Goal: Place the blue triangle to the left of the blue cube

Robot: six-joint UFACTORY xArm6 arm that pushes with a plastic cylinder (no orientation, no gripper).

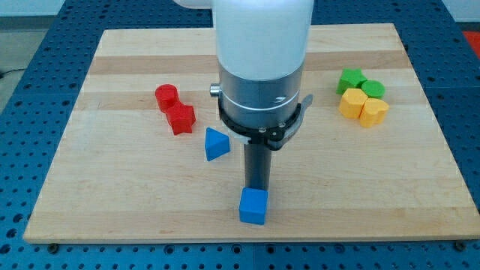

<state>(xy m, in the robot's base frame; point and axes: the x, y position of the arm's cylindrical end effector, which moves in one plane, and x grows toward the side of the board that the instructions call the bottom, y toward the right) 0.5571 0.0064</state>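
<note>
The blue triangle lies on the wooden board a little left of the middle. The blue cube sits near the view's bottom edge of the board, below and to the right of the triangle. My dark rod comes down from the arm's white and metal body, and my tip stands right at the cube's top edge, seemingly touching it. The tip is to the right of and below the triangle, apart from it.
A red cylinder and a red block sit together at the view's left. Two green blocks and two yellow blocks cluster at the view's right.
</note>
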